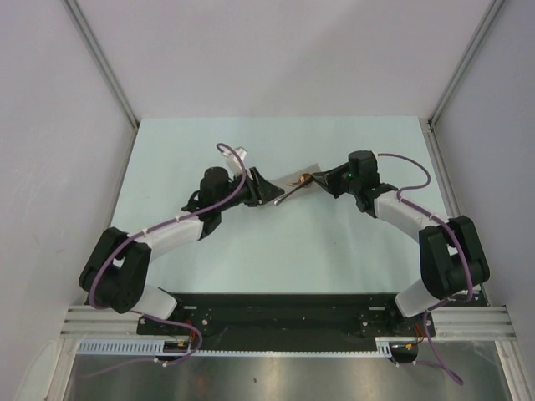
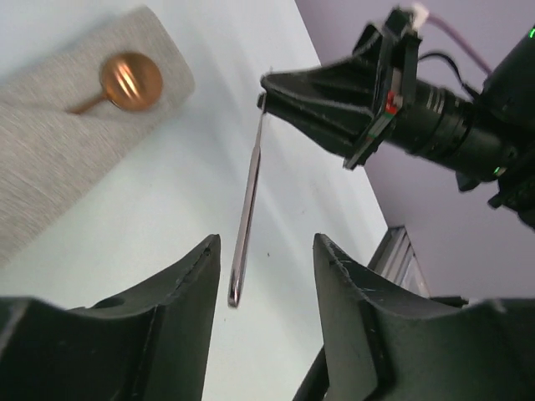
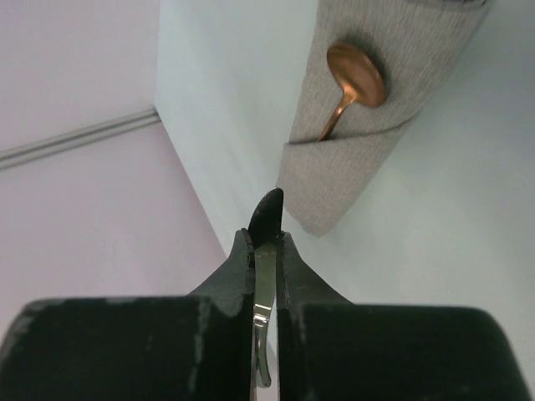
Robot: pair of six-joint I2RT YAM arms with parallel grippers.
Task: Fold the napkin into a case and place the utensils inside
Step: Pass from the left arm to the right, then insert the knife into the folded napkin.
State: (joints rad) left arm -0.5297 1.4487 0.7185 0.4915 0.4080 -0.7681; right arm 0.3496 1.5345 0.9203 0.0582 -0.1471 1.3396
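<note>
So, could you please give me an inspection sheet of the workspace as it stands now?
Surface: pale table, no spills seen.
Job's things: the folded grey-beige case lies flat mid-table. The copper spoon has its handle tucked into the case and its bowl outside. The silvery utensil is outside the case.
Clutter: nothing seen.
Grippers: right tool shut on one end of the silvery utensil. Left tool open, its fingers either side of the other end, not gripping.
Cables: purple cables run along both arms, away from the case.
Surroundings: plain pale walls on three sides.
</note>
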